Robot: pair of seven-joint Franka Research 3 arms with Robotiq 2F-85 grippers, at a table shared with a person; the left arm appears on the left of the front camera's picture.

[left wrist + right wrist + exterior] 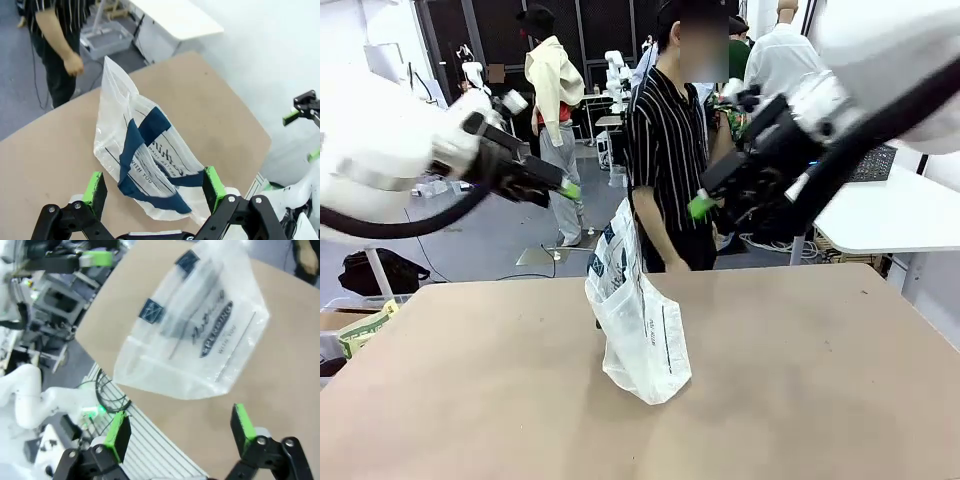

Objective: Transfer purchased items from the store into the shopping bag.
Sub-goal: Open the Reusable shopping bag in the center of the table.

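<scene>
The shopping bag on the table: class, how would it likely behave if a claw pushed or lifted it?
The shopping bag looks like thin, creased film, so it is probably floppy and light. It stands slumped, so a push would likely topple it. Its navy handles seem the surest hold.

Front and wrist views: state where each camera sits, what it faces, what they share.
Front: between the arms, facing across the table at the person; left gripper and right gripper raised, open.
Left wrist: above the table, looking down at the bag; own green fingers at the bottom.
Right wrist: above the table's edge, looking down at the bag; own fingers at the bottom.
Shared: the bag, in all three.
</scene>
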